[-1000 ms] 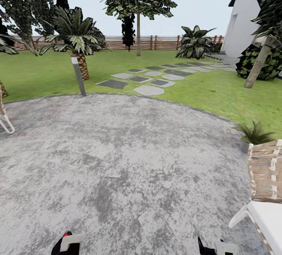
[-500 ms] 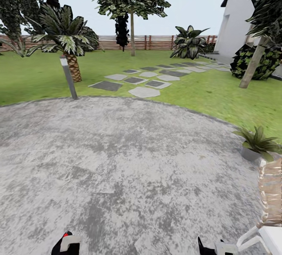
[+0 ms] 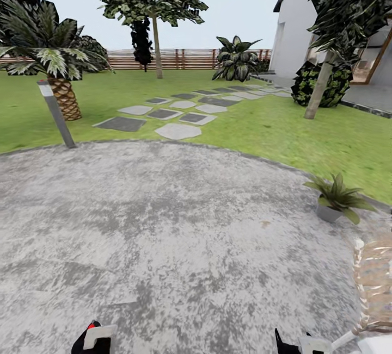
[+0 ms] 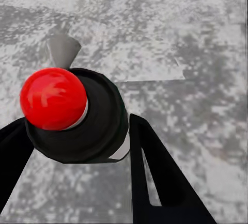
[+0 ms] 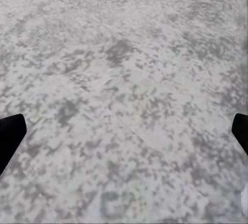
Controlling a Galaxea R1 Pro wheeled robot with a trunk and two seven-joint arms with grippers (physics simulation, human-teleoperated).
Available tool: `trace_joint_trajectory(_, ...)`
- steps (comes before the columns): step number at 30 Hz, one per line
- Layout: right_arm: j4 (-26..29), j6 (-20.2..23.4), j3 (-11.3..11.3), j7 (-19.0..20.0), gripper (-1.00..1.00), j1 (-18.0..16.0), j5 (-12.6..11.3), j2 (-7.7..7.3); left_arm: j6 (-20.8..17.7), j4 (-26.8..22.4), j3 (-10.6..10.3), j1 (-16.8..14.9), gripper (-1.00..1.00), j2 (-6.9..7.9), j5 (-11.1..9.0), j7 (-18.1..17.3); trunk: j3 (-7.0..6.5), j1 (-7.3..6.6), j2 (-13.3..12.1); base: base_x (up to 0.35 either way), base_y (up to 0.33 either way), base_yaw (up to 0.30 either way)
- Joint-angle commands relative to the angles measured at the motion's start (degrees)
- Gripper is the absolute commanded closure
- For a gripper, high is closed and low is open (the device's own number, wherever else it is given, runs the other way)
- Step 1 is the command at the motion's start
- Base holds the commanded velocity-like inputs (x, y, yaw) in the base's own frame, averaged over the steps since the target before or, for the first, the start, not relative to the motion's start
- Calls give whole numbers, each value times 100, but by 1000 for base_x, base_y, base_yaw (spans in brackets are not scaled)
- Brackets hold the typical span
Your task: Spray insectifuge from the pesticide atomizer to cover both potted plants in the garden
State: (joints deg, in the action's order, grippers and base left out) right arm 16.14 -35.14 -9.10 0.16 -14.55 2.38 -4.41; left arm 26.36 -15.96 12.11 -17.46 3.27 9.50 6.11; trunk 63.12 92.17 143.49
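Observation:
I stand on the round grey stone patio (image 3: 163, 223) of the garden, with lawn (image 3: 283, 131) around it. One potted plant (image 3: 336, 200), pointed green leaves in a small grey pot, sits at the patio's right edge. The pesticide atomizer is in my left gripper. My left gripper (image 4: 77, 182) is over the paving, its black fingers (image 4: 155, 177) closed on the atomizer's black round body with a red knob (image 4: 53, 98). My right gripper (image 5: 124, 133) is open wide over bare paving. Bits of both arms (image 3: 92, 339) peek in at the head view's lower edge.
A wicker chair (image 3: 374, 283) with a white frame stands close at the right. A short lamp post (image 3: 57, 115) and a palm (image 3: 54, 60) are at the patio's far left. Stepping stones (image 3: 177, 131) cross the lawn toward a white house (image 3: 294, 33). A slat fence (image 3: 185, 59) closes the back.
The head view has swung to the right: post, palm and trees slid left, the potted plant came fully into view, and the chair dropped toward the corner. The arms look unmoved.

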Motion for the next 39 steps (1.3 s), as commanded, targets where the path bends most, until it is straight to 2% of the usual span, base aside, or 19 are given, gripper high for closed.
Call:
trace_joint_trajectory(1, -6, -19, -24, 2, -100, -4, 26, 2, 19, 6, 20, -3, 100, -1, 61, 31, 5, 2, 2, 322, 154, -103)
trace_joint_trajectory(32, -15, -19, -22, 1, -100, -4, 26, -1, 19, 6, 20, -3, 100, -1, 61, 31, 5, 2, 2, 312, 164, -7)
trace_joint_trajectory(39, -8, -19, -22, 4, -100, -4, 26, 1, 19, 6, 20, -3, 100, -1, 61, 31, 5, 2, 2, 312, 112, -203)
